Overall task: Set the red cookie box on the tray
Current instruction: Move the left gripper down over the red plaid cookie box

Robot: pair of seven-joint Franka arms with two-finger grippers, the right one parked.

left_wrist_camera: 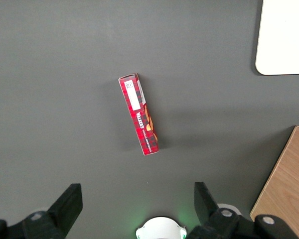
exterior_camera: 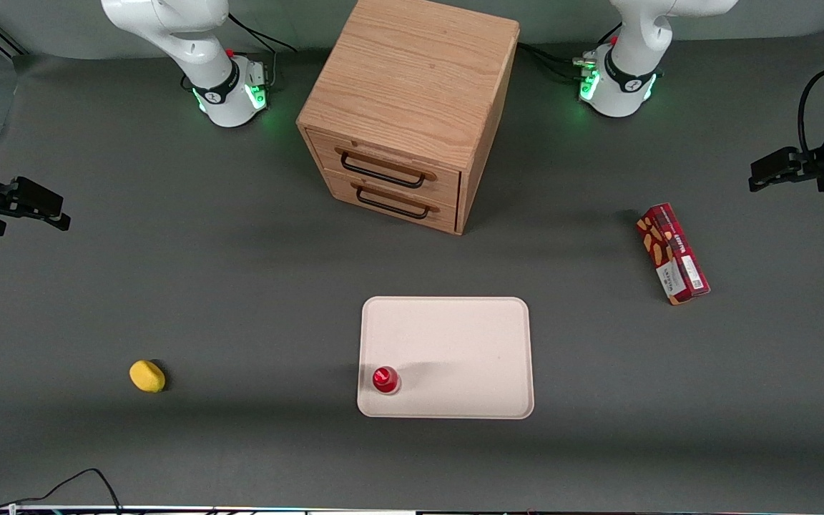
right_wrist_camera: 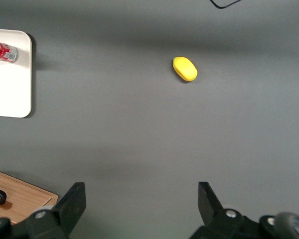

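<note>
The red cookie box (exterior_camera: 672, 254) lies flat on the dark table toward the working arm's end, well apart from the tray. Its white label end points toward the front camera. The left wrist view looks down on the box (left_wrist_camera: 138, 114) from above. The cream-white tray (exterior_camera: 455, 336) sits in the middle of the table, nearer the front camera than the cabinet, and one tray corner (left_wrist_camera: 284, 40) shows from the wrist. My left gripper (exterior_camera: 762, 175) hangs high above the table near the working arm's edge. This gripper (left_wrist_camera: 137, 206) is open, with nothing between its fingers.
A small red-capped bottle (exterior_camera: 385, 379) stands on the tray's corner nearest the front camera, on the parked arm's side. A wooden two-drawer cabinet (exterior_camera: 405, 107) stands at the back centre. A yellow lemon-like object (exterior_camera: 146, 376) lies toward the parked arm's end.
</note>
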